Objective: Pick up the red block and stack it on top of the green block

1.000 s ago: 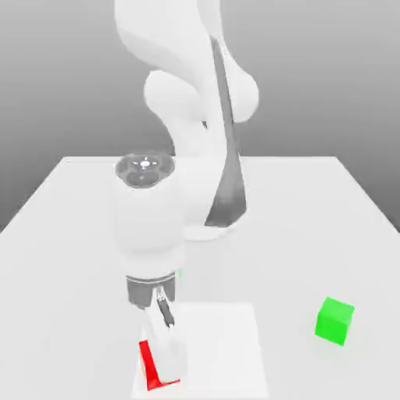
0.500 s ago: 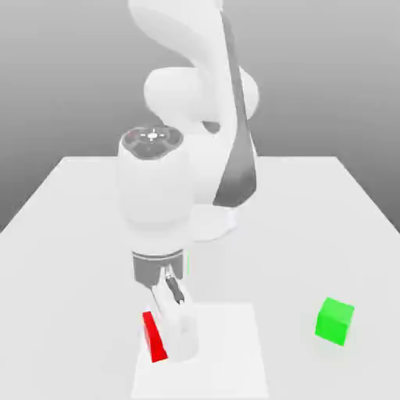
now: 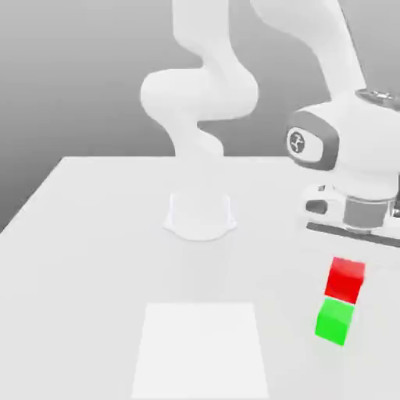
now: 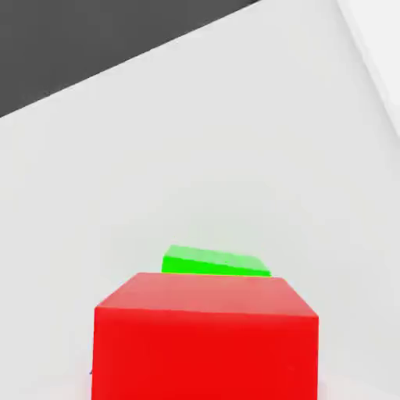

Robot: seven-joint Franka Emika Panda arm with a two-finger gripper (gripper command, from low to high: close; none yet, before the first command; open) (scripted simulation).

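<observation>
red block [image 3: 344, 280], between fingers [image 4: 348, 389], above green block [image 3: 334, 322]

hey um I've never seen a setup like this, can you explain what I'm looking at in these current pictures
The white machine is a single robot arm, and its hand is a two-finger gripper. The exterior view comes from a camera standing apart from the arm and shows the whole scene. The hand view comes from a camera mounted on the hand.

On the light tabletop are a white square and a small green cube. A red cube appears just above the green one, beneath the hand. The gripper seems to be holding it, though I can't tell whether the two cubes touch.
</observation>
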